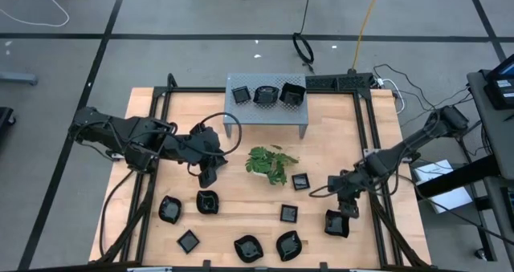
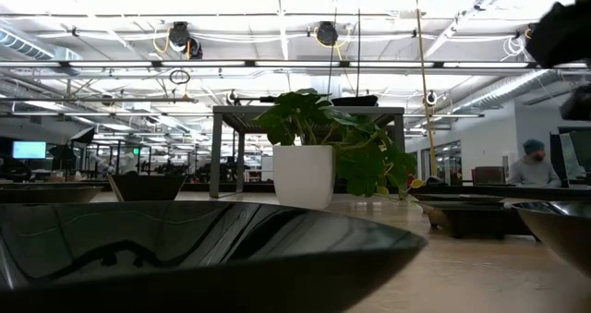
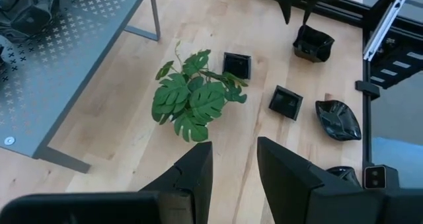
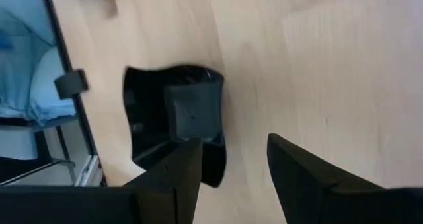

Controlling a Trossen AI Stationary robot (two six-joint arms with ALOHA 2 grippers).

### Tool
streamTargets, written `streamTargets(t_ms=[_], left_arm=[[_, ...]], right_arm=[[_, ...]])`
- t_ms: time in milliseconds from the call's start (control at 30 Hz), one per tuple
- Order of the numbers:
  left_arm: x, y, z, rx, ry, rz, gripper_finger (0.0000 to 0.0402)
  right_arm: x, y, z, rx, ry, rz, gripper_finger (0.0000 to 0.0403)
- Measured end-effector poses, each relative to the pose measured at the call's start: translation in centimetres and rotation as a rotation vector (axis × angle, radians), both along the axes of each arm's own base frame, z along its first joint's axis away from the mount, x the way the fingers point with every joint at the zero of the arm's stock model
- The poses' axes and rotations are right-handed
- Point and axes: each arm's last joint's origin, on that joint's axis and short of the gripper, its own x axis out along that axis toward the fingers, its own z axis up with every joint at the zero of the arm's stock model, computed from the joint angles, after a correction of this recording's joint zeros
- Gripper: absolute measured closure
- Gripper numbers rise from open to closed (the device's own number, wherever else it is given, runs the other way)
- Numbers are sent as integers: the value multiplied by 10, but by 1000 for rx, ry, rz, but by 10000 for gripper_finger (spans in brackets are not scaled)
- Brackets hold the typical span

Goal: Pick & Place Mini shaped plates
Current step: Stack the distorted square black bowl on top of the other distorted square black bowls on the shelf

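Observation:
The mini shaped plates are small glossy black dishes. Three sit on the grey perforated stand (image 1: 266, 107); several more lie on the wood table near its near edge, such as a plate (image 1: 207, 201) and a square one (image 1: 289, 213). My left gripper (image 1: 210, 172) hangs open above the table, between the green sprig (image 1: 271, 163) and that plate (image 1: 207, 201); in its wrist view the open fingers (image 3: 198, 171) frame bare wood. My right gripper (image 1: 347, 205) is open and low over a square plate (image 1: 336, 223) near the table's right side. My right gripper (image 4: 231, 151) points down at the square plate (image 4: 175, 118). One finger (image 4: 185, 168) stands over the plate's hollow and the other (image 4: 291, 164) outside its rim (image 4: 221, 138). The plate lies flat on the table. Whether a finger touches it, I cannot tell.
The green sprig (image 3: 192, 102) stands mid-table in a small white pot (image 2: 303, 176). The stand's legs (image 1: 231, 130) rest on the far half of the table. Black frame rails (image 1: 371, 144) run along the table's sides. Bare wood lies between the sprig and the near row of plates.

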Motion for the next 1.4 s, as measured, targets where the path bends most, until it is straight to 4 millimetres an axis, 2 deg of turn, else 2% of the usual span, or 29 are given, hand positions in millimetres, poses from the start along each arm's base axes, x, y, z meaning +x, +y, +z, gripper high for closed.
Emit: streamTargets(t_ms=[267,533,767,1000,1233,1400], left_arm=[[0,0,0,5,-1,4,279],[0,2,0,45,-14,46,279],[0,3,0,54,-16,58,279],[0,3,1,54,-16,58,279],[0,3,0,55,-16,56,279],[0,3,0,55,-16,57,279]], right_arm=[[-2,11,-8,58,-61,67,241],[-10,13,-34,101,-108,84,242],[-13,12,-46,130,-162,100,256],[-16,10,-56,129,-185,94,295],[-16,9,-57,117,-194,86,392],[-11,10,-54,147,-250,74,401]])
